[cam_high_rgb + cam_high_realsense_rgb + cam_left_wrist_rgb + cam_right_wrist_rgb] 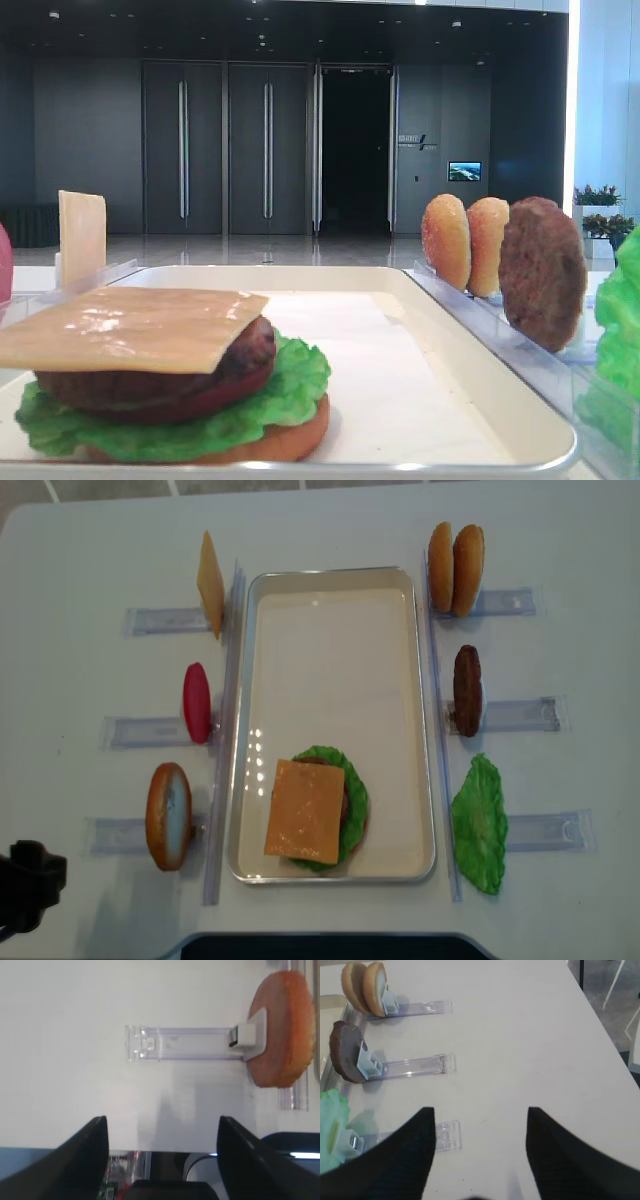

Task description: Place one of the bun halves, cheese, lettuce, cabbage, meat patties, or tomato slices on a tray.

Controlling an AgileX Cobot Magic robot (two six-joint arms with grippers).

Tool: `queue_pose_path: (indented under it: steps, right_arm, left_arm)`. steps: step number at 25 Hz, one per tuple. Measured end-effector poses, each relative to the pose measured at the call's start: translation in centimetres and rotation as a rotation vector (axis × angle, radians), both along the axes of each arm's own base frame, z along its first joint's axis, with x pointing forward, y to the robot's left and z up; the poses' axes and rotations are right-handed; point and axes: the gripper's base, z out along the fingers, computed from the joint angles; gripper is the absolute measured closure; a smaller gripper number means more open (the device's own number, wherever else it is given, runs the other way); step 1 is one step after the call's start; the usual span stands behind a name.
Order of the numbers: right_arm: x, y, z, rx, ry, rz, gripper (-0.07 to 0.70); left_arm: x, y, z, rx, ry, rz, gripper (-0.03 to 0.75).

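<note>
**Stack built to the cheese; top bun next**

On the large cream-white rectangular tray (pixel 335 630), near end: a golden-brown bun base (pixel 290 438), ruffled green lettuce (pixel 290 385), dark red tomato slice (pixel 215 398), dark brown patty (pixel 245 350), capped by a flat pale-tan cheese square (pixel 305 810). Looks like a pause between placements, with only a top bun wanting.

Nearest candidate: the round golden-brown bun half (pixel 168 815) standing on edge in the clear plastic rack (pixel 180 1044) on the white counter (pixel 90 540), near left, just beside the tray. Next move likely calls for reaching to that bun, closing on its rim, lifting clear of the clip, then setting it flat on the cheese.

Left claw (pixel 162 1132): spread wide, empty, touching nothing, hanging off the counter's near-left edge with the bun ahead to one side. Right claw (pixel 480 1120): likewise wide apart and empty, over bare counter right of the tray, near the spare lettuce leaf (pixel 332 1125), spare patty (pixel 345 1057) and two further bun halves (pixel 365 987) in their racks.
</note>
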Motion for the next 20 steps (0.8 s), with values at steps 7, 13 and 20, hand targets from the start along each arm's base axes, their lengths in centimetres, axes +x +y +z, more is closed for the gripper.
queue_pose_path:
  steps: [7, 13, 20]
  right_arm:
    - [0.0, 0.0, 0.0, 0.0, 0.0, 0.0, 0.216]
    - [0.0, 0.0, 0.0, 0.0, 0.0, 0.0, 0.216]
    - [0.0, 0.0, 0.0, 0.0, 0.0, 0.0, 0.216]
  left_arm:
    - [-3.8, 0.3, 0.6, -0.022, -0.297, -0.004, 0.202]
    - [-6.2, 0.5, 0.9, -0.035, -0.462, -0.004, 0.202]
    - [-7.3, 0.6, 0.9, -0.041, -0.537, -0.004, 0.202]
